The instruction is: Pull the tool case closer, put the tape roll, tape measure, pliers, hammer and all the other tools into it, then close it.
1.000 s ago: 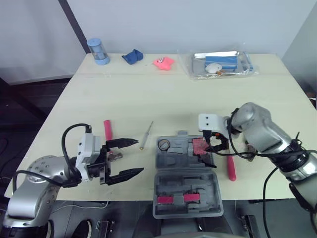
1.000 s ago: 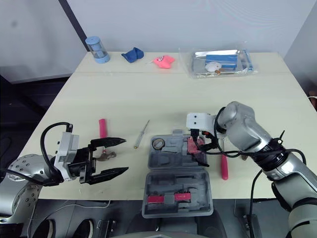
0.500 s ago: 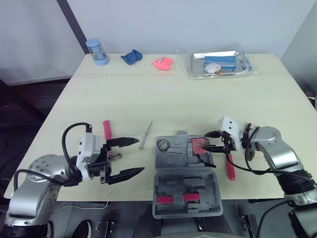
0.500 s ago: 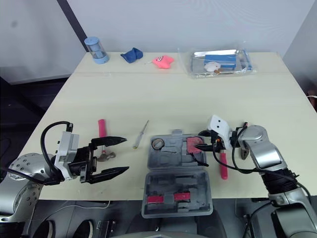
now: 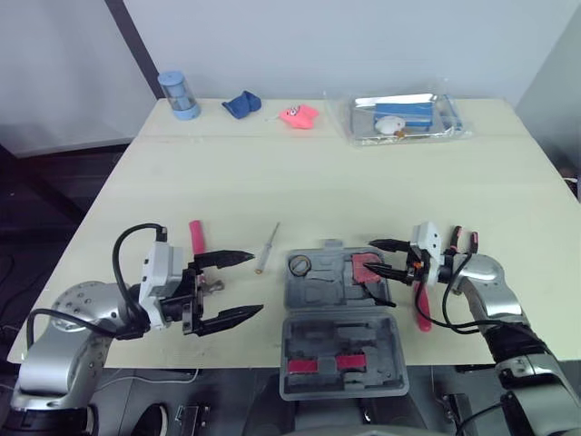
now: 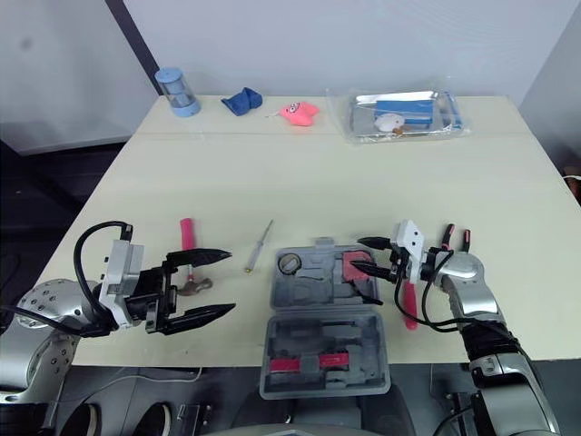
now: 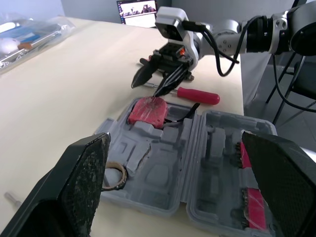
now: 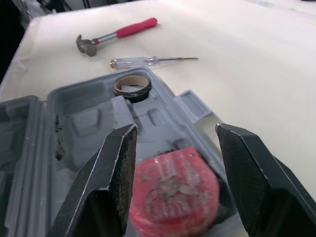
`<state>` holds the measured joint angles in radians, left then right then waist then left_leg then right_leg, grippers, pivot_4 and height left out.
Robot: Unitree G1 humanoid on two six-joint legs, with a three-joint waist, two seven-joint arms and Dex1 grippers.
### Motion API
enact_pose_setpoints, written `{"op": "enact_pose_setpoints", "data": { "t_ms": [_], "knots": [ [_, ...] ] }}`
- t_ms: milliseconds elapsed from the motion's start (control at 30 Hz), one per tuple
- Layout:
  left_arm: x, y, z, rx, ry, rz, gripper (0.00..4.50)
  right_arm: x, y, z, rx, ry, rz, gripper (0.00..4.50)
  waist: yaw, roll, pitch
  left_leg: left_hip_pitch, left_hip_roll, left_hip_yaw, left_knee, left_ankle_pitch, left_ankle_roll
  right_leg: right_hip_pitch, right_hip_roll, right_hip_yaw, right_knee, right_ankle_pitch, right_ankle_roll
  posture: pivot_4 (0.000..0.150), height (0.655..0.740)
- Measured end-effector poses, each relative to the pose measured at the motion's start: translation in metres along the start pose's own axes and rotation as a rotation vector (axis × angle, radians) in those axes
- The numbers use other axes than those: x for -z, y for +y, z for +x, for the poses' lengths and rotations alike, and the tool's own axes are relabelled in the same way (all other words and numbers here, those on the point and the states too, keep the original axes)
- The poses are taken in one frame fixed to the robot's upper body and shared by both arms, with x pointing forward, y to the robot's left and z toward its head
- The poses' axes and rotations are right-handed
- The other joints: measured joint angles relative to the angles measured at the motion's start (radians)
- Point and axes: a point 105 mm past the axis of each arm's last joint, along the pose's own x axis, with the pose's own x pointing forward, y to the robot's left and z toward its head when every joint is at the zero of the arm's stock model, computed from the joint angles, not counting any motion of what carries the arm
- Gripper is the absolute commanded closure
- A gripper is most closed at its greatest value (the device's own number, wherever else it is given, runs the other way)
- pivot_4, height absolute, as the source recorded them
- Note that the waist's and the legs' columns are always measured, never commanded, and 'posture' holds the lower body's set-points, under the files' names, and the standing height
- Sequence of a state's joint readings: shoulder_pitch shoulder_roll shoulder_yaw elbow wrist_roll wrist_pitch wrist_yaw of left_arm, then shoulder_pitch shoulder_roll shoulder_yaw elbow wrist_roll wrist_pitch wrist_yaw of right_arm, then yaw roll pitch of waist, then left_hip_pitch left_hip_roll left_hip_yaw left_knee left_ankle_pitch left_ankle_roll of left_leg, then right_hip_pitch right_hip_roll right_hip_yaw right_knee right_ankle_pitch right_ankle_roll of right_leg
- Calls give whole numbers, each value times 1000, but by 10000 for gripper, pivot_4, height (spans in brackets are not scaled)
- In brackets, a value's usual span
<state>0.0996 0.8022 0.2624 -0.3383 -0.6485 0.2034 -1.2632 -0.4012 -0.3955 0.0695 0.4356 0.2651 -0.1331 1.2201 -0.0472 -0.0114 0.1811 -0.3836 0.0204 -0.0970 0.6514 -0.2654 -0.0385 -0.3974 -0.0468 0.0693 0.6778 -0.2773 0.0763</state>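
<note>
Head view: open tool case (image 5: 340,313) at the near edge of the table (image 5: 318,182), with the tape roll (image 5: 300,265) and red tape measure (image 5: 367,267) in its tray. The right gripper (image 5: 374,256) is spread just over the measure, and the left gripper (image 5: 257,284) is spread (empty) beside the hammer (image 5: 197,238). Left wrist view: a red-handled tool (image 7: 197,95) lies beside the case. Right wrist view: the screwdriver (image 8: 153,60) lies on the table beyond the case.

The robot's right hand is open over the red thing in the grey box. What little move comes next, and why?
Probably close the right gripper on the red tape measure in the grey plastic tool case. The gripper is open and empty, and the red tape measure sits in the case right by its fingers.
</note>
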Motion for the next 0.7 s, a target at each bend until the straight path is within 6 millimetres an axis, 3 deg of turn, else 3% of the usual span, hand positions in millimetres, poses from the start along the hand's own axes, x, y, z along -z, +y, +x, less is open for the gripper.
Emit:
{"op": "enact_pose_setpoints", "data": {
  "t_ms": [233,267,300,367,500,700],
  "knots": [
    [1,0,0,-3,9,1,0,6,2,-2,-15,1,3,18245,1,0,0,0,0,0,0,0,0,0,0,0,0,0,0,1500,7400],
    [2,0,0,-4,11,1,0,6,2,-2,-14,0,1,23581,1,0,0,0,0,0,0,0,0,0,0,0,0,0,0,1500,7400],
    [2,0,0,-4,12,2,0,6,2,-2,-12,0,-1,25857,1,0,0,0,0,0,0,0,0,0,0,0,0,0,0,1500,7400],
    [2,1,0,-4,16,3,0,5,1,-2,-6,-2,-8,25857,1,0,0,0,0,0,0,0,0,0,0,0,0,0,0,1500,7400],
    [2,1,0,-3,16,3,0,5,1,-2,-4,-4,-8,37555,2,0,0,0,0,0,0,0,0,0,0,0,0,0,0,1500,7400],
    [2,1,0,-3,16,3,0,6,-1,-2,15,2,-25,37555,2,0,0,0,0,0,0,0,0,0,0,0,0,0,0,1500,7400]
  ]
}}
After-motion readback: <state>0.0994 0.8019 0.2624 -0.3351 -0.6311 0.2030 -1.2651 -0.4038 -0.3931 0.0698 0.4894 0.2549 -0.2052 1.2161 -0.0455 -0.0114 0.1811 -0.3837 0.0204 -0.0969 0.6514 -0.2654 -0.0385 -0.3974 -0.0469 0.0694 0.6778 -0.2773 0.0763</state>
